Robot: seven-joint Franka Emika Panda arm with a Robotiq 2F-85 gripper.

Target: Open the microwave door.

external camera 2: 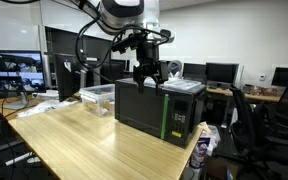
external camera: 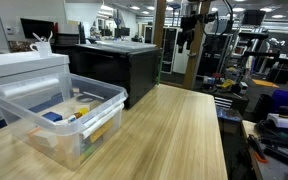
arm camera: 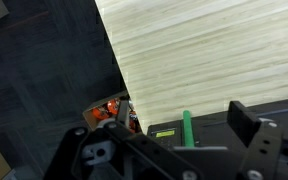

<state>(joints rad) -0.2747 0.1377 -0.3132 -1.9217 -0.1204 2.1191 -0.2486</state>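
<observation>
The black microwave (external camera 2: 162, 104) stands at the table's end; it also shows in an exterior view (external camera: 119, 68). Its glossy black door (external camera 2: 138, 106) looks shut, with a green strip (external camera 2: 165, 118) along one edge. My gripper (external camera 2: 149, 76) hangs in front of the microwave's door, near the height of its top, fingers apart and empty; it also shows in an exterior view (external camera: 186, 42). In the wrist view the open gripper (arm camera: 189, 122) frames the green strip (arm camera: 187, 128), with the control panel (arm camera: 164, 133) on one side and the door (arm camera: 216, 125) on the other.
A clear plastic bin (external camera: 59, 118) holding small items and the black microwave (external camera: 24, 68) stand on the wooden table (external camera: 174, 130). The bin sits beside the microwave (external camera 2: 99, 95). Orange clutter (arm camera: 109, 110) lies on the dark floor past the table edge.
</observation>
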